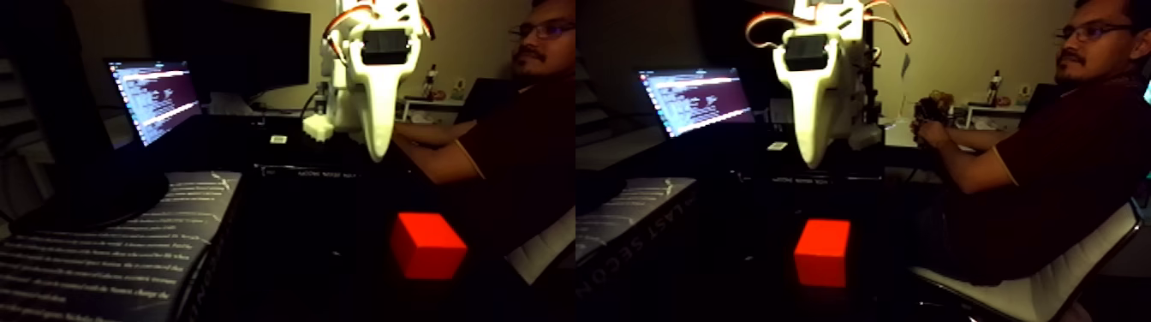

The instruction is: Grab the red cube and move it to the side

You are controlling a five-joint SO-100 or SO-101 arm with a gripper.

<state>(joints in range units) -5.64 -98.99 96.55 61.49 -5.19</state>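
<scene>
I have the white gripper [377,154] hanging above the dark table [325,248], its fingers tapering down to what reads as a single point, so I cannot tell whether they are parted or pressed together. Nothing is held between them. The red cube [428,246] sits below the fingertips and a little to their right in the left half of the fixed view; in the right half it lies almost straight under them. It rests flat, one corner turned toward the camera, well apart from the tips.

My judgement is that the step in hand is the approach. To do it well I would part the fingers first, turn the wrist so they meet two flat faces instead of a corner, then come straight down until the tips straddle the block before closing.

Left of the fingers lies a printed sheet [111,248] whose edge runs well to the left of the cube, with a lit laptop [154,98] behind it. Right of them a seated person's arm [437,158] reaches in close to the arm's base. The open dark surface in front of the cube looks like the safest room for sliding it aside.
</scene>
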